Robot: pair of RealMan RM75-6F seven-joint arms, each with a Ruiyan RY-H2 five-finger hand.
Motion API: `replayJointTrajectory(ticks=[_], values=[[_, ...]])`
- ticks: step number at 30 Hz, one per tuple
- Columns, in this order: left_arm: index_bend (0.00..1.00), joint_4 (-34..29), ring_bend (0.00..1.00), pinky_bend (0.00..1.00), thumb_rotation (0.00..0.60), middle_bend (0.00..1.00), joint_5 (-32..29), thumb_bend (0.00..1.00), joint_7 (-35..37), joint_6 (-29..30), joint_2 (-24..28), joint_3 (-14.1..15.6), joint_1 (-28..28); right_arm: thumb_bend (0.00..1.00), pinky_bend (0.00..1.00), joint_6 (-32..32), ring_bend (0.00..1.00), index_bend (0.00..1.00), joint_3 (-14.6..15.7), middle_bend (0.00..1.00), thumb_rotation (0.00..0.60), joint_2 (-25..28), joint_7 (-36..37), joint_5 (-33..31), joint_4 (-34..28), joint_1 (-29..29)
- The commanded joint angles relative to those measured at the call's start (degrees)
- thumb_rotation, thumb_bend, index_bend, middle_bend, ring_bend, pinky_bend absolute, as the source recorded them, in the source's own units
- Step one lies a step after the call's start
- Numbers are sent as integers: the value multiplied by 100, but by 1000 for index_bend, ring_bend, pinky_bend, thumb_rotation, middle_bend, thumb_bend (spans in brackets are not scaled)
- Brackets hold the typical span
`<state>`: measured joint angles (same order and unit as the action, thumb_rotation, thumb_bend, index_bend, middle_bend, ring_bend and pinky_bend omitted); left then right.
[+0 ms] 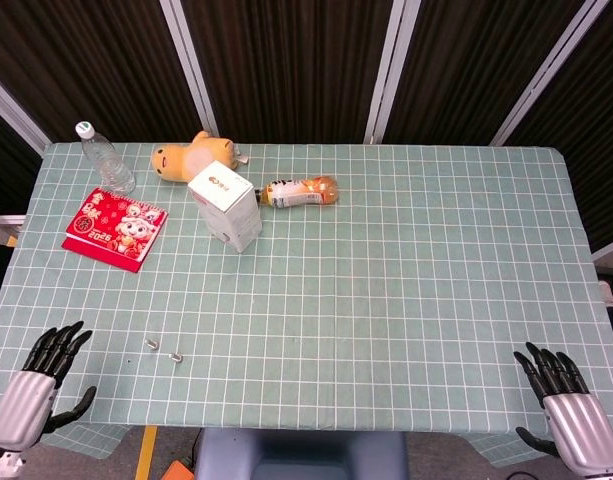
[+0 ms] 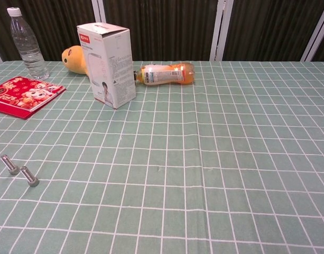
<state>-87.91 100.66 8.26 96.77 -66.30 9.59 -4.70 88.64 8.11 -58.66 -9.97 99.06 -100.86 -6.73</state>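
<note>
We see our left hand (image 1: 31,385) at the near left corner of the desk (image 1: 406,260). Its fingers are spread apart and it holds nothing. Two small bolts (image 1: 164,349) lie on the green checked cloth just to the right of that hand and a bit further in. They lie apart from the hand, and nothing touches them. In the chest view the bolts (image 2: 20,171) lie side by side near the left edge, almost touching each other, and no hand shows there.

Our right hand (image 1: 566,400) is at the near right corner of the desk. Its fingers are spread too, and it holds nothing. It is well apart from the bolts, with about half the width of the desk between them.

At the far left of the desk we see a water bottle (image 1: 104,157) standing up. Near it lies a red booklet (image 1: 115,228). A yellow plush toy (image 1: 194,157) lies behind a white box (image 1: 226,209). An orange drink bottle (image 1: 300,191) lies on its side just right of the box.
</note>
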Motion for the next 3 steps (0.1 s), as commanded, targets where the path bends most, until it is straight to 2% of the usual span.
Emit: replayJointTrajectory(ticks=[1, 3], values=[[0, 133, 0, 33, 600, 0, 105, 379, 122, 43, 134, 56, 83, 158, 0, 12, 0, 0, 0, 0, 600, 10, 13, -2, 12, -14], [0, 129, 0, 32, 600, 0, 86, 378, 45, -13, 133, 29, 89, 158, 0, -7, 0, 0, 0, 0, 600, 13, 16, -19, 14, -13]])
